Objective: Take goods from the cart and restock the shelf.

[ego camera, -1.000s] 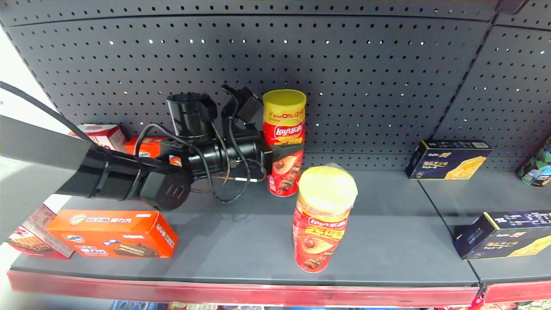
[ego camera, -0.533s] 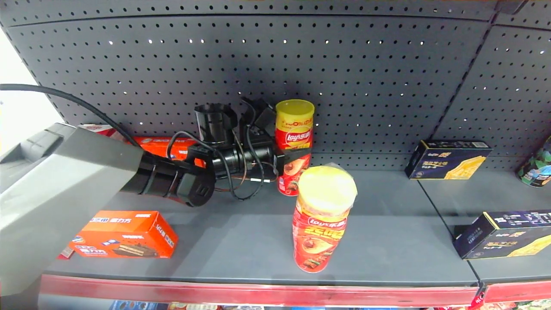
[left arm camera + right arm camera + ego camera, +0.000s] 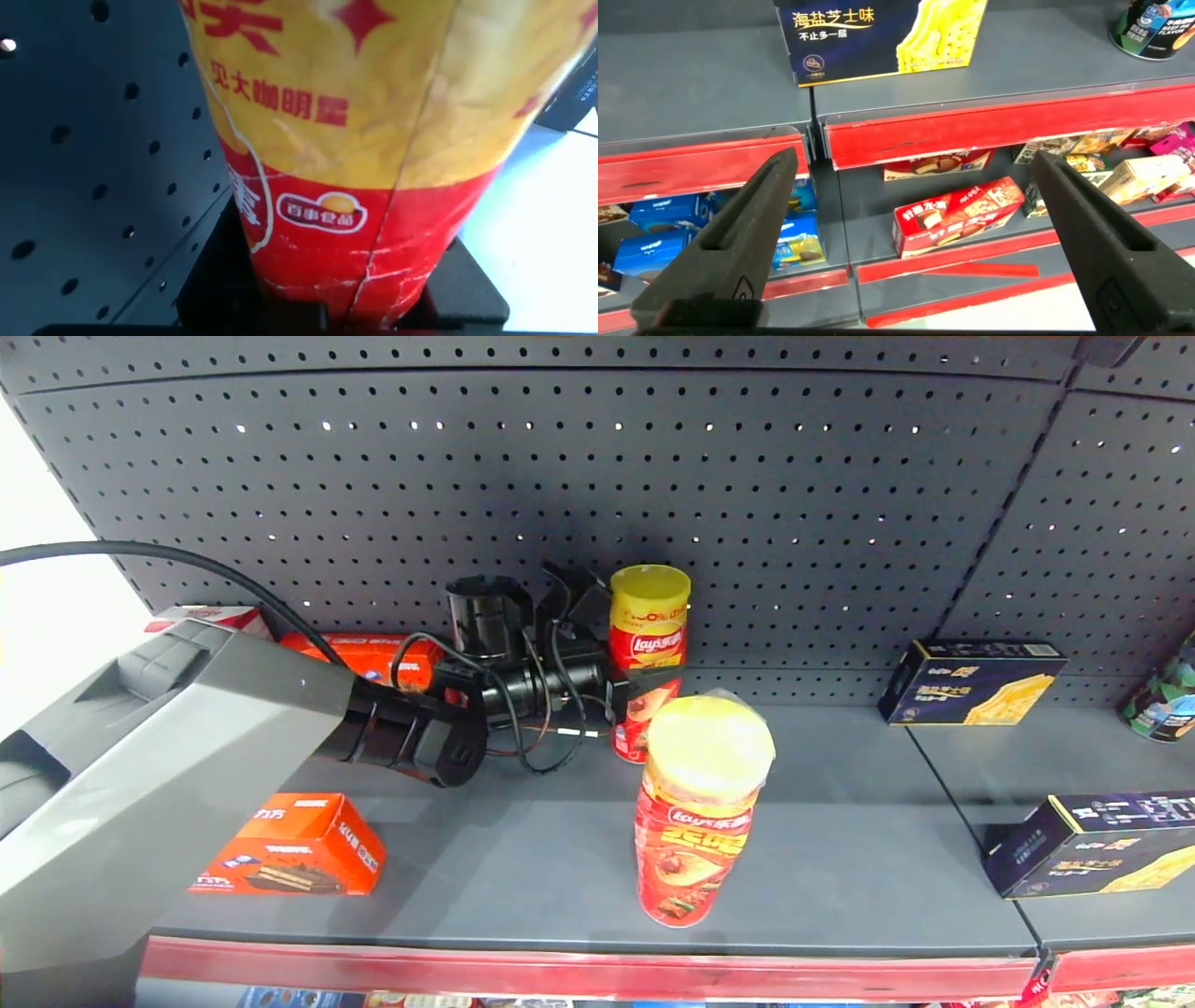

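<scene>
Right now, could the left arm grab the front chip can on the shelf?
Probably not: the left gripper is still around the rear chip can by the pegboard. Once freed, bare shelf leaves the way to the front chip can open.

The light is bright and comes from the front. The grey shelf board (image 3: 523, 859) is evenly lit, with only soft shadows on it. The perforated back panel (image 3: 794, 523) is evenly grey around the rear can (image 3: 649, 616). Small points of light shine through some holes of the panel. At the left edge a white patch (image 3: 37, 579) is overexposed. The lid (image 3: 709, 747) of the front can (image 3: 695, 840) has a pale glare. The panel's top line bends toward the corners.
</scene>
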### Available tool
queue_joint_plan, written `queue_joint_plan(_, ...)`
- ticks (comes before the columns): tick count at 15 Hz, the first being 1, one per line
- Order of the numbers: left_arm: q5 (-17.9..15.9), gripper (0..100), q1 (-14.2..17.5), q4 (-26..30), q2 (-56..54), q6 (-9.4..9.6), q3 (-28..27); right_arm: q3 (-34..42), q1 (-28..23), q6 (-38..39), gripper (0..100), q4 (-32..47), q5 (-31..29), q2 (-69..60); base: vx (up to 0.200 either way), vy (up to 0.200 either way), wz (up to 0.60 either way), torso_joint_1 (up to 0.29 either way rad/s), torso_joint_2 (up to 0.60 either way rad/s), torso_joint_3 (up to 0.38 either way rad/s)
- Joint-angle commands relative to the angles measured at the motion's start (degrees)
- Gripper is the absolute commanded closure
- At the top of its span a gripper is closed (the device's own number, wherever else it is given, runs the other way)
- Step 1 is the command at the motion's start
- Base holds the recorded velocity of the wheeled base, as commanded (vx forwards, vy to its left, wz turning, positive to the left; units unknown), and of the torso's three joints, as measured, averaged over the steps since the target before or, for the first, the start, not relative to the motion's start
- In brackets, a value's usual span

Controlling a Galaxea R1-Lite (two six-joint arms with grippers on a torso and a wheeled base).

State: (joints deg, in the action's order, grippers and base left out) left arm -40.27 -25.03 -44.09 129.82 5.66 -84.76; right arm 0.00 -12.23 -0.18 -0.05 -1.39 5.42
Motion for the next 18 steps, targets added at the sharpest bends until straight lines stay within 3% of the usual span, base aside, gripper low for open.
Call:
queue_joint_plan(1,0.01,0,-0.02,0.06,0.44,0.06,0.21,0.0,0.01,-0.08,0,-0.04,-0.02,0.2,0.0,0.0,0.0,0.0,0.0,0.0)
queue_joint_plan(4,0.01,0,0.24,0.06,-0.09,0.14,1.18,0.0,0.01,-0.08,0,-0.04,-0.02,0.2,0.0,0.0,0.0,0.0,0.0,0.0)
queue_joint_plan(9,0.54,0,1.65,0.59,-8.79,-0.12,9.35,0.0,0.01,-0.08,0,-0.04,-0.02,0.2,0.0,0.0,0.0,0.0,0.0,0.0)
queue_joint_plan(12,3.79,0,0.77,2.17,-14.86,0.06,13.83,0.0,0.01,0.01,0,-0.04,-0.02,0.2,0.0,0.0,0.0,0.0,0.0,0.0)
queue_joint_plan(13,4.93,0,0.51,2.78,-16.0,0.67,14.45,0.0,0.01,0.01,0,-0.04,-0.02,0.2,0.0,0.0,0.0,0.0,0.0,0.0)
queue_joint_plan(16,9.68,0,0.42,10.78,-20.39,5.77,18.32,0.0,0.01,0.01,0,-0.04,-0.02,0.2,0.0,0.0,0.0,0.0,0.0,0.0)
queue_joint_plan(18,10.56,0,0.51,16.23,-24.44,6.56,21.3,0.0,0.01,0.01,0,-0.04,-0.02,0.2,0.0,0.0,0.0,0.0,0.0,0.0)
